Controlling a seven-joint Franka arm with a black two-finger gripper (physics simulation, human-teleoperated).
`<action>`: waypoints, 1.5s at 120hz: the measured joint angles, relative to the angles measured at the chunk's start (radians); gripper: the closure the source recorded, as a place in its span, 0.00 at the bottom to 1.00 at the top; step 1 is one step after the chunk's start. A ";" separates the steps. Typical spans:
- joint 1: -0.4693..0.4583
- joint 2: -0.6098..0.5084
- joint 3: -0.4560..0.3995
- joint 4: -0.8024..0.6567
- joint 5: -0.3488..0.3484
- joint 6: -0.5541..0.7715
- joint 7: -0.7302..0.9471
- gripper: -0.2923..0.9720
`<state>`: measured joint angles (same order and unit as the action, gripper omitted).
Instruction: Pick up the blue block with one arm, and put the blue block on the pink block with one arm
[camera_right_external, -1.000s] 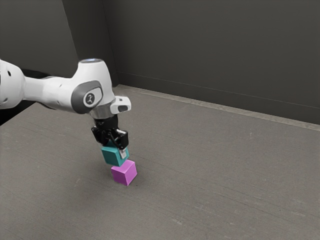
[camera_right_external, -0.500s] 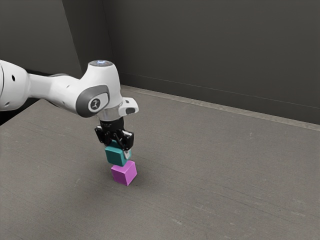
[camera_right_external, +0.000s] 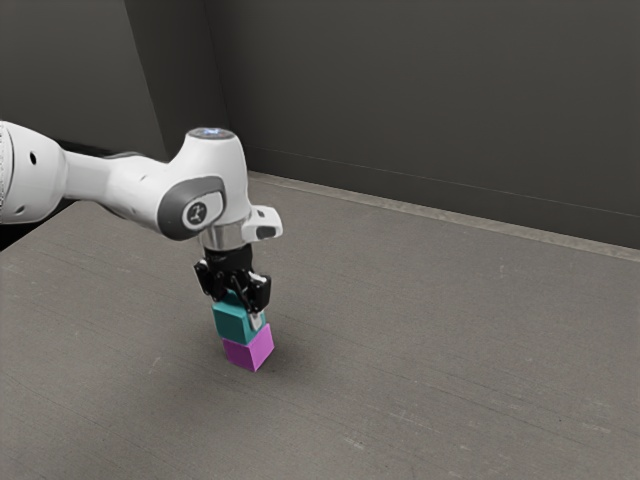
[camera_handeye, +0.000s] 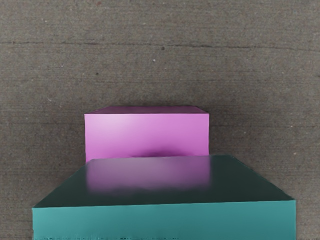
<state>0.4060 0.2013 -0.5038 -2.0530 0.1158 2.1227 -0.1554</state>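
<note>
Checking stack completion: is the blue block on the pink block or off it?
Off it: the blue block is just above the pink block, not yet set down, with the gripper shut on it.

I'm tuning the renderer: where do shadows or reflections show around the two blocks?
Wrist view: the blue block carries on its dark side face a blurred pink sheen from the pink block; exterior view: faint soft shadow on the table beside the blocks.

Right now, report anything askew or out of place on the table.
One thing stands out. The gripper holds the blue block level but not squarely over the pink block, edges out of line; neither looks tilted or damaged.
</note>
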 joint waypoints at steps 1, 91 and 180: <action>0.000 0.000 0.000 0.000 0.000 0.000 0.001 0.52; 0.000 0.022 0.002 0.023 0.007 0.036 0.062 0.51; -0.001 0.003 0.008 0.019 -0.019 0.026 0.112 0.26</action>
<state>0.4054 0.2047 -0.4954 -2.0339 0.0969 2.1490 -0.0437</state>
